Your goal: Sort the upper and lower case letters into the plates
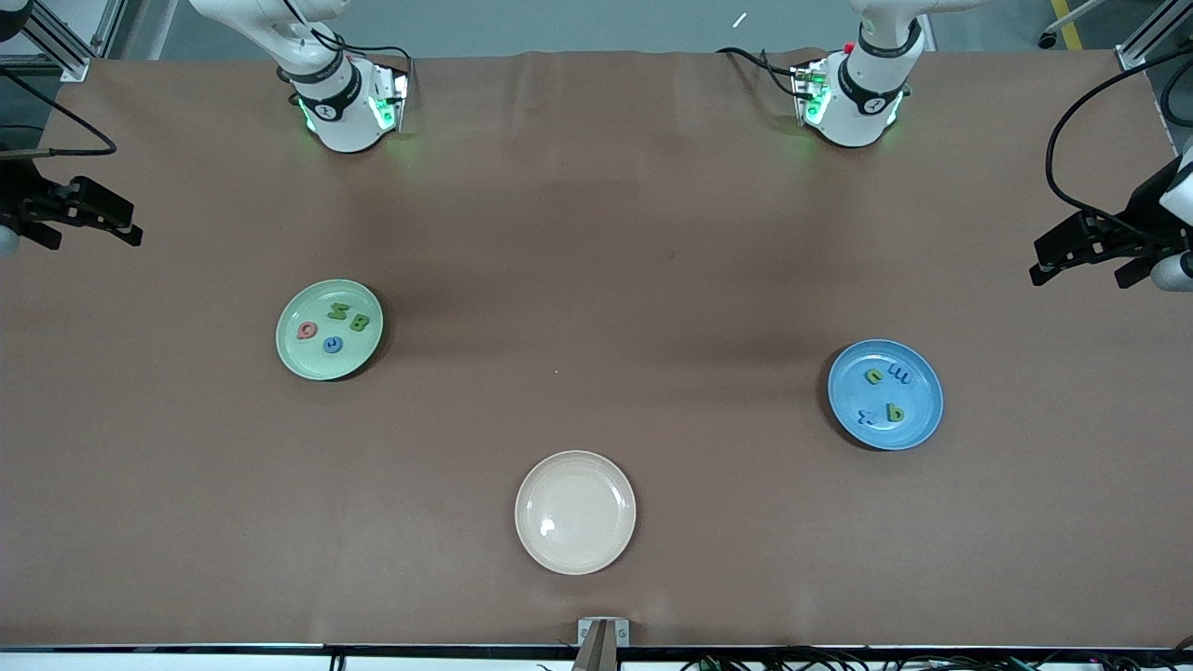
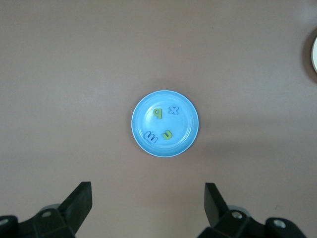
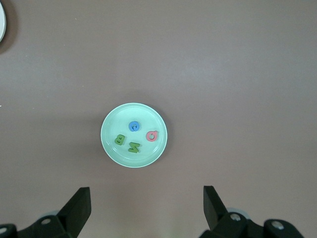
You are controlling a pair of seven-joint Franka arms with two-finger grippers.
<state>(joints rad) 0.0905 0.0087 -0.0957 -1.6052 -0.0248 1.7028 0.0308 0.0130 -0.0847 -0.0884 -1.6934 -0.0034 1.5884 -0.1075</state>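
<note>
The pale mint green plate [image 1: 329, 329] lies toward the right arm's end of the table. It holds several letters: a red one [image 1: 306, 329], two green ones and a blue one. The bright blue plate [image 1: 885, 394] lies toward the left arm's end and holds two green letters [image 1: 894, 411] and two blue ones. My right gripper [image 3: 147, 201] hangs open and empty high over the table beside the green plate [image 3: 133, 135]. Just as high beside the blue plate [image 2: 165, 123], my left gripper [image 2: 148, 198] is open and empty.
A cream-white plate [image 1: 575, 512] with nothing in it lies nearest the front camera, midway between the two arms' ends. Brown cloth covers the whole table [image 1: 596, 233]. The arm bases [image 1: 340, 102] stand along the table's edge farthest from the front camera.
</note>
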